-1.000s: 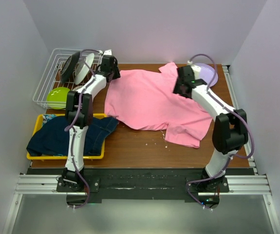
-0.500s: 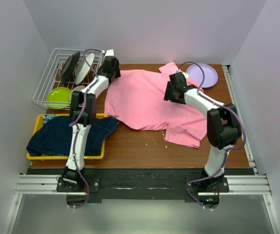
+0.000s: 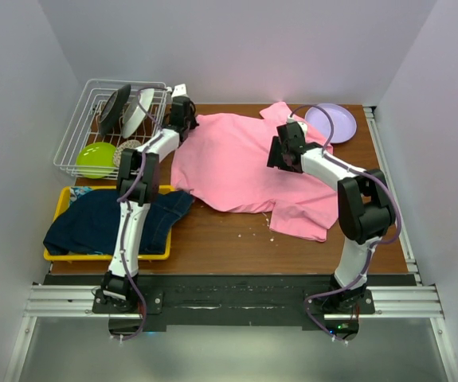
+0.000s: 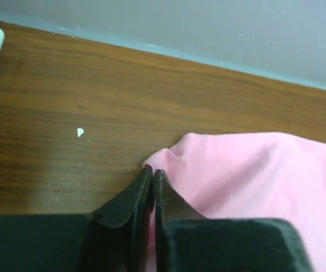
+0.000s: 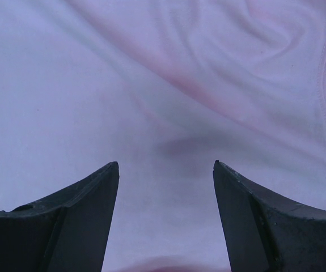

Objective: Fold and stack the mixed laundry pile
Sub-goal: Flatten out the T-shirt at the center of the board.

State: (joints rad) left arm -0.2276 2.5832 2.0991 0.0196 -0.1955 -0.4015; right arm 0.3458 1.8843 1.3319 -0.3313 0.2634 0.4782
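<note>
The large pink T-shirt (image 3: 236, 163) lies spread on the wooden table. My left gripper (image 3: 185, 111) is at its far left corner, and its jaws are shut on a pinch of the pink fabric (image 4: 174, 158) low over the wood. My right gripper (image 3: 280, 155) is open just above the shirt's right part, and pink cloth (image 5: 168, 85) fills the gap between its fingers. The dark blue denim jacket (image 3: 109, 219) lies bunched in the yellow tray (image 3: 57, 208), with a bit of turquoise cloth (image 3: 76, 193) behind it. The grey garment is not in view.
A white wire rack (image 3: 81, 127) with dishes and a green bowl (image 3: 95, 157) stands at the back left. A lilac plate (image 3: 334, 121) sits at the back right, next to the shirt's sleeve. The back wall is close behind my left gripper.
My right gripper has moved left, from beside the plate to over the shirt. My left gripper has come down slightly at the shirt's corner.
</note>
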